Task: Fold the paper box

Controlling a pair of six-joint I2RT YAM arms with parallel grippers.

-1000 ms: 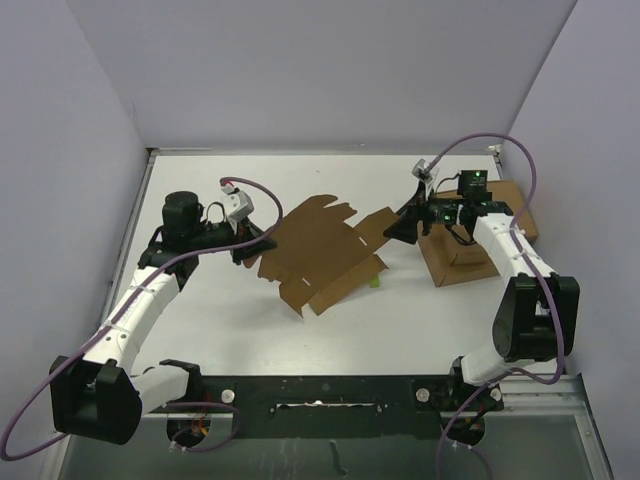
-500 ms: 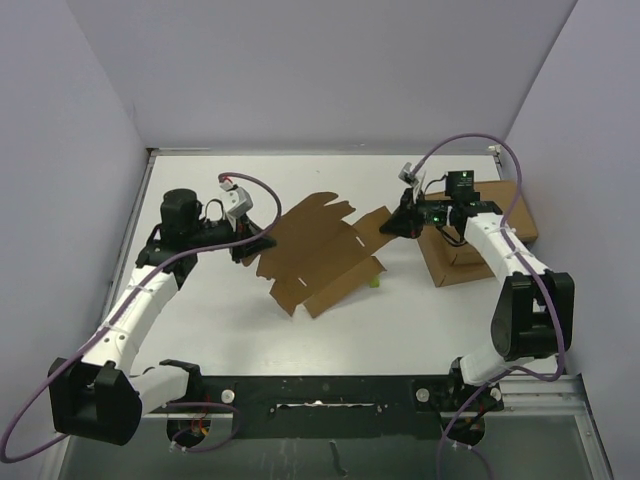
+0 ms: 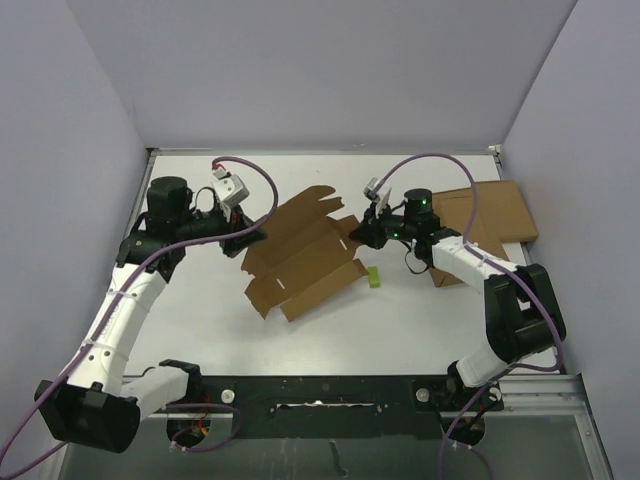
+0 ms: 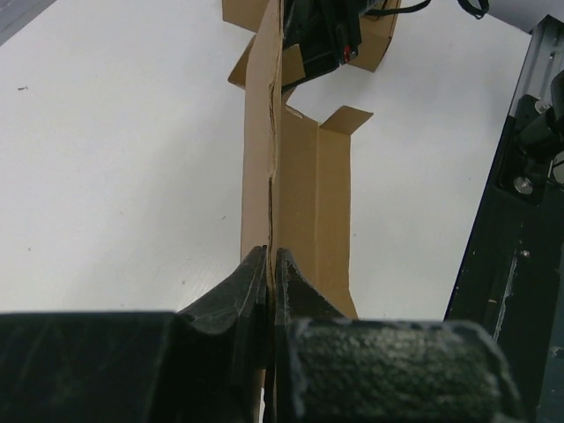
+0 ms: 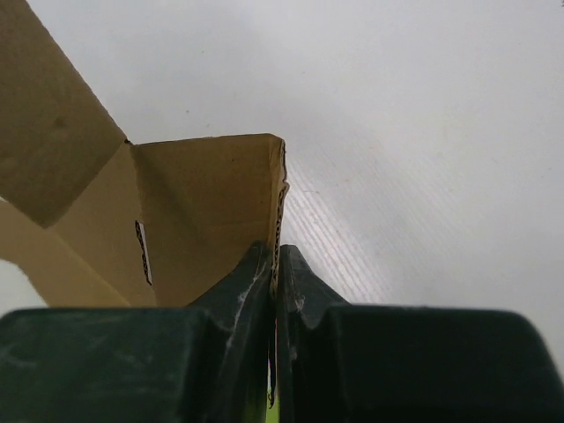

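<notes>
Left arm [image 3: 125, 310] rose from the table's near-left corner along the left edge, forearm turned inward. Left gripper [image 3: 250, 238] pointed right, jaws pinched tight on the left edge of the paper box [image 3: 300, 262]. Right arm [image 3: 470, 262] bent at the near-right corner, forearm angled left. Right gripper [image 3: 358, 237] pointed left, jaws clamped on the opposite flap.

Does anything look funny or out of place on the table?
Only a small green thing lying loose on the table, right beside the paper box. It matches nothing else there; what it is, I cannot tell.
</notes>
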